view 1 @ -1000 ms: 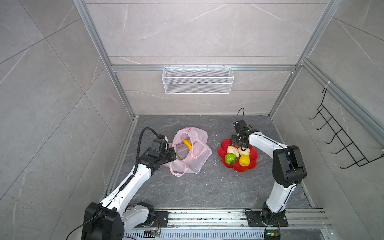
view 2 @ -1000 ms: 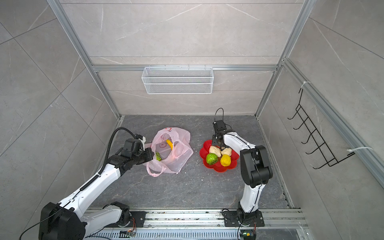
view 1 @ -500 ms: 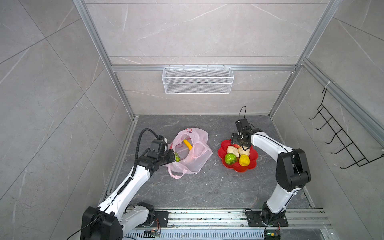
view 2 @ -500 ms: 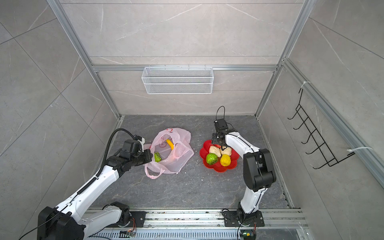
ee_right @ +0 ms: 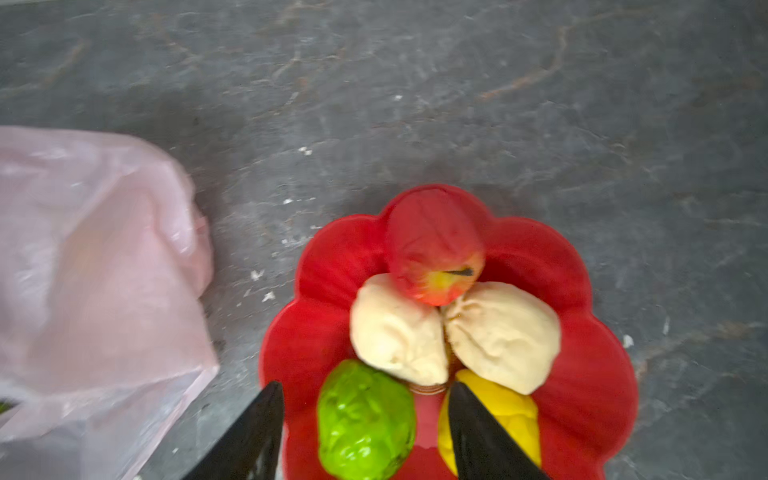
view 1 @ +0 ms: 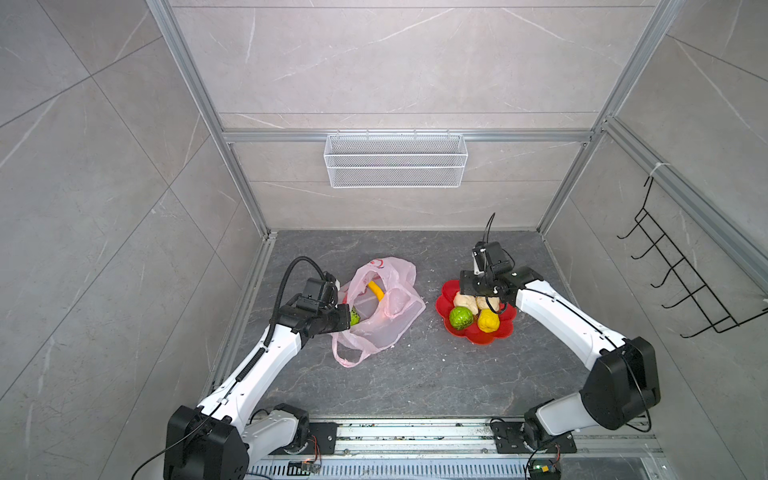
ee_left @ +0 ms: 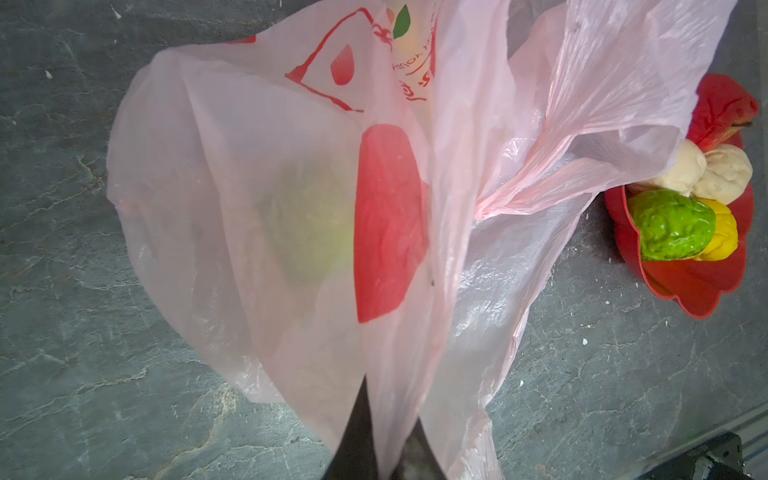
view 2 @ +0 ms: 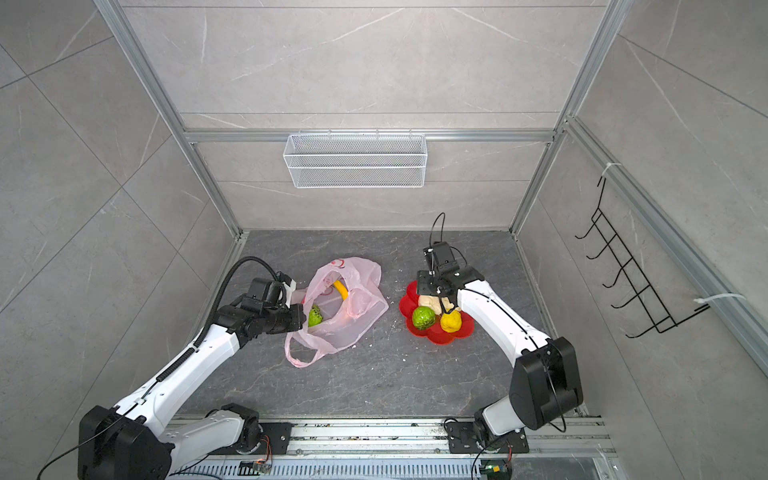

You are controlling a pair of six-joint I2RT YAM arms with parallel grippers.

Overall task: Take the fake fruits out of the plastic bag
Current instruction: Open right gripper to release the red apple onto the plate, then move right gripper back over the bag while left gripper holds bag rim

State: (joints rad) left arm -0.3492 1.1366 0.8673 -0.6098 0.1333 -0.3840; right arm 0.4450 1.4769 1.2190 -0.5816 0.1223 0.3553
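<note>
The pale-pink plastic bag (view 1: 388, 320) (view 2: 353, 309) lies on the floor with its mouth held up. My left gripper (view 1: 344, 319) (ee_left: 388, 415) is shut on the bag's film (ee_left: 291, 208) at that edge. Inside show a yellow banana (view 1: 376, 290) and a green netted ball (view 2: 315, 316). To the right, a red flower-shaped dish (view 1: 500, 334) (ee_right: 582, 270) holds a red apple (ee_right: 434, 245), two beige lumps (ee_right: 395, 332), a green ball (view 1: 461, 318) and a lumpy yellow fruit (view 1: 487, 321). Over the dish hovers my right gripper (view 1: 484, 291) (ee_right: 365, 385), open and holding nothing.
A white wire basket (view 1: 395, 160) hangs on the back wall and a black hook rack (view 1: 681, 282) on the right wall. A metal rail (view 1: 415, 432) runs along the front. Small white crumbs dot the grey floor (view 1: 415, 374).
My right arm's elbow has swung out toward the front while its gripper stays over the dish, jaws a little narrower. The left gripper still pinches the bag in nearly the same spot.
</note>
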